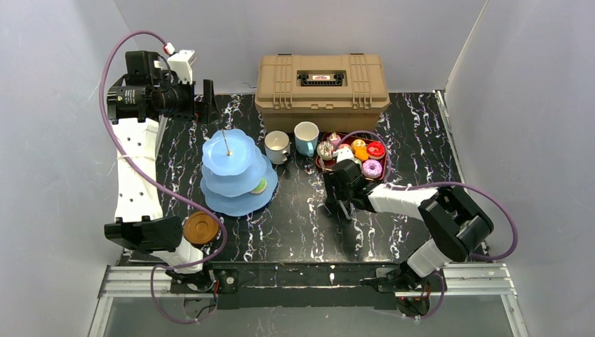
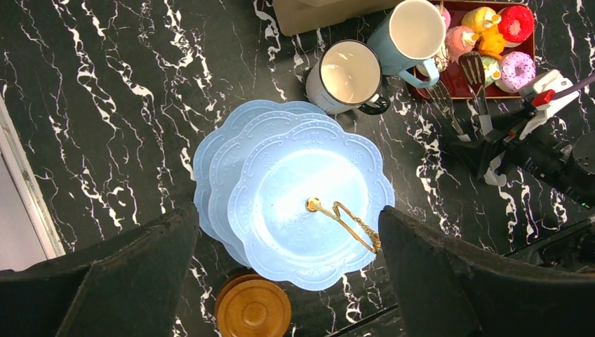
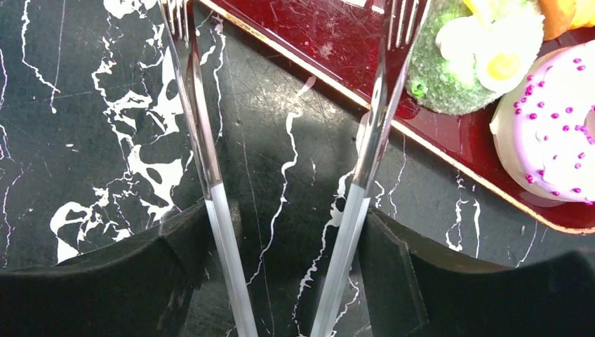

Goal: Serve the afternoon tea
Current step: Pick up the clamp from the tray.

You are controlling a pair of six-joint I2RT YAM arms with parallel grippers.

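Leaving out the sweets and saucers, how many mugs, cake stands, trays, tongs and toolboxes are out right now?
mugs: 2 (white mug, light-blue mug)
cake stand: 1
tray: 1
tongs: 1
toolbox: 1
total: 6

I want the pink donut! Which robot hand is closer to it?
Right. The right hand, gripping the tongs, sits just beside the tray near the pink donut. The left hand is far off, up above the blue cake stand.
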